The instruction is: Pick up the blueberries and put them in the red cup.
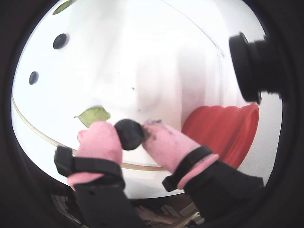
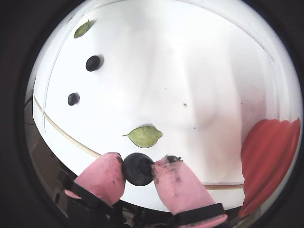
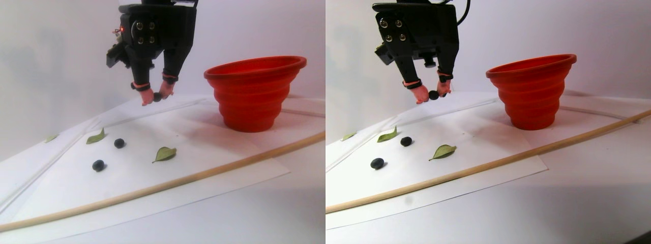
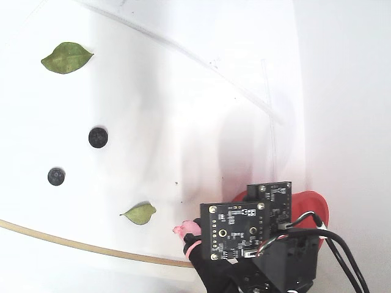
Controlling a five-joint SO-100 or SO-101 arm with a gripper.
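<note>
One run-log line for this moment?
gripper: shut on small dark blueberry, lifted | red ribbed silicone cup: upright | two blueberries on white paper

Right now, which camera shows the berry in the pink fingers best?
A wrist view: the held blueberry fills the gap between the pink fingers, large and sharp. The stereo pair shows it tiny; the fixed view hides it behind the arm.

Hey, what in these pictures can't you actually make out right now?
- Inside of the red cup: the stereo pair view looks from the side, so its wall hides any contents.
- The red cup in the fixed view: mostly covered by the arm.
- The held blueberry and the hand: hidden under the arm in the fixed view.
- The red cup's rim: cut off by a wrist view's lens edge.
</note>
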